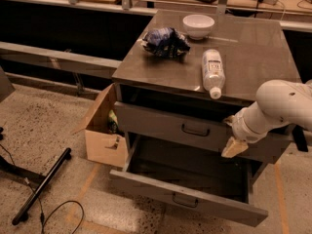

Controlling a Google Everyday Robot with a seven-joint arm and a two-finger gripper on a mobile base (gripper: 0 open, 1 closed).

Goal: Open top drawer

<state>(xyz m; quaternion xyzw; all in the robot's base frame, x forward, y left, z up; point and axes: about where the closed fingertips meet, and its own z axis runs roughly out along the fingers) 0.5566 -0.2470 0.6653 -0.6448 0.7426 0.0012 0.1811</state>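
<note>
My claw [234,147] hangs in front of the right end of the wide grey top drawer [161,123], to the right of its small dark bail handle [195,130]. That drawer sits slightly out, above the wide-open lower grey drawer [185,199]. My claw is partly spread and closing.

you see the gripper [235,146] in front of the right part of the top drawer [161,121], right of its dark handle [195,130]. the drawer stands out a little; the lower drawer [185,199] stands far out. on the cabinet top [253,57] are a lying bottle [213,72], a white bowl [198,26] and a crumpled blue bag [165,40].
</note>
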